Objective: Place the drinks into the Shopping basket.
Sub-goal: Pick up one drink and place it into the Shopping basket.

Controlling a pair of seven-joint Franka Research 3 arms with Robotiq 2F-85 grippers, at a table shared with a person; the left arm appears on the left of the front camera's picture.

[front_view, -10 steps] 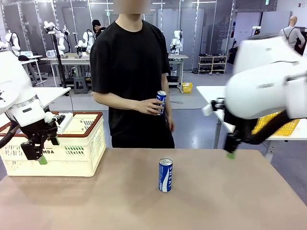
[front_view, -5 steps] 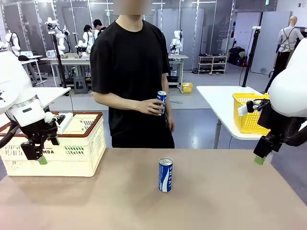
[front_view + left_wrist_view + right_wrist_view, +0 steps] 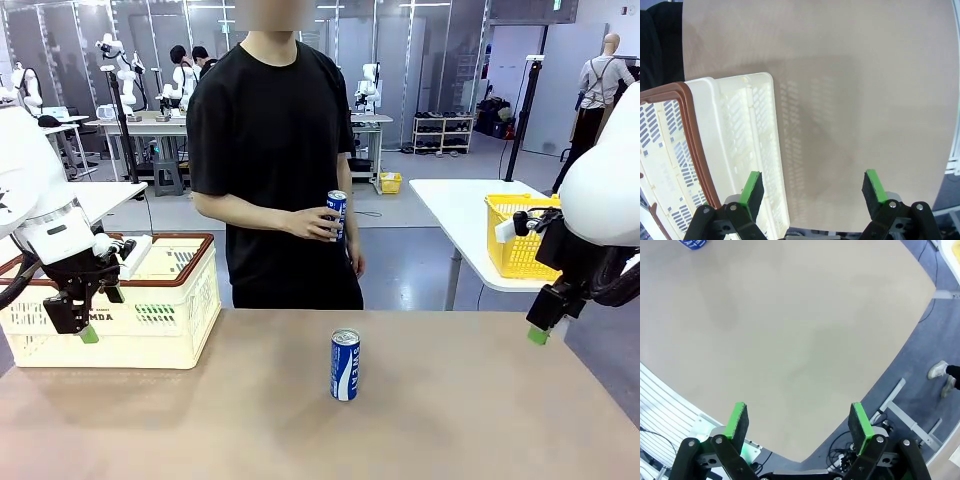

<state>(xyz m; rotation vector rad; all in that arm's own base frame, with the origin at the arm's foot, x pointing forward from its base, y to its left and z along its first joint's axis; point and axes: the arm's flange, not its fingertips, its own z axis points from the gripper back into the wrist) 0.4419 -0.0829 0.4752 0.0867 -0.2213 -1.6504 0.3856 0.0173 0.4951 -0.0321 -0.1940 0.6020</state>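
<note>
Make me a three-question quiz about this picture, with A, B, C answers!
1. Where is the standing can? A. on the floor B. on the table, near its middle C. on a chair
2. How many cans does the person's hand hold? A. none B. one C. three
3. How is the left gripper? A. open, empty B. shut on a can C. shut on a cup
Answers: 1 B, it stands on the tabletop; 2 B, one blue-and-white can is in it; 3 A, green pads wide apart, nothing between.
</note>
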